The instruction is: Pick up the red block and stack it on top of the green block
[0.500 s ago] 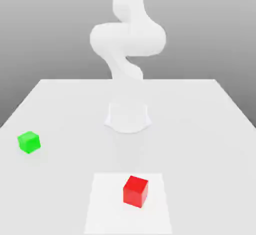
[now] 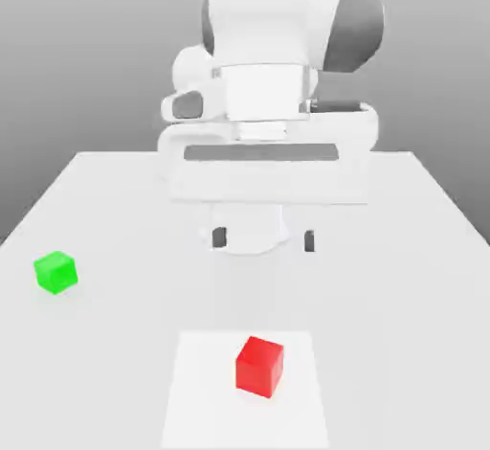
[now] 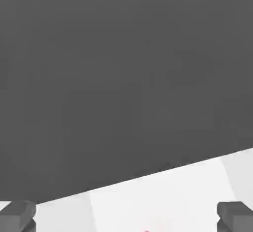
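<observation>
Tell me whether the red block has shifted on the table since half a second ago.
No. The red block sits at the same spot on the pale square patch, with the green block as far to the exterior view's left as before.

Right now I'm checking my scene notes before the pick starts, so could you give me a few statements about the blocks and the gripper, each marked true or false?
1. The red block sits on the paler square patch of the table. True.
2. The green block is stacked on the red block. False: it rests on the table by itself, towards the exterior view's left.
3. The gripper is shut on the red block. False: its fingers stand wide apart with nothing between them, above the table.
4. The two blocks are apart, not touching. True.
5. The red block lies tipped against the green one. False: it sits flat, alone.
</observation>
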`<state>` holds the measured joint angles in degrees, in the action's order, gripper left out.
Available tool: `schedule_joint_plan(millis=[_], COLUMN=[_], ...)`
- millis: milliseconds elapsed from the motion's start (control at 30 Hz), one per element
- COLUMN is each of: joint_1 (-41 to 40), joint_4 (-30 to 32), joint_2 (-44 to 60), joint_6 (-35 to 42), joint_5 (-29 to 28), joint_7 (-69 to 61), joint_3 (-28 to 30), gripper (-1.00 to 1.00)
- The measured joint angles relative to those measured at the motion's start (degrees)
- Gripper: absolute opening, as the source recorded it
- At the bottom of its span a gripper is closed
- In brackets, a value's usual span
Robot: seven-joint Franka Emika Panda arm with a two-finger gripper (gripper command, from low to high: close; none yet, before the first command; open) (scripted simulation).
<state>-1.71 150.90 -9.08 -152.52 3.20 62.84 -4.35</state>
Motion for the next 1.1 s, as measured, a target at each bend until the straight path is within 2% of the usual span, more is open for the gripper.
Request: schedule_joint_plan(millis=[167,367,400,633,833,1100], joint_1=[0.14,1.51,1.72,1.66,0.80,-16.31], joint_4=[5.02,4.16,3.98,4.00,5.63,7.17], joint_2=[10.38,22.82,24.08,23.99,12.96,7.46], joint_6=[-6.09,-16.27,-17.35,-17.33,-7.93,-4.33], joint_5=[-3.18,-6.20,-6.38,-6.54,-4.03,-5.76], joint_7=[7.41,10.37,10.52,10.66,8.91,25.11], joint_3=[-0.07,1.93,2.18,2.13,0.88,8.22], gripper=[0.00,0.00,-1.00,-1.00,-1.00,-1.00])
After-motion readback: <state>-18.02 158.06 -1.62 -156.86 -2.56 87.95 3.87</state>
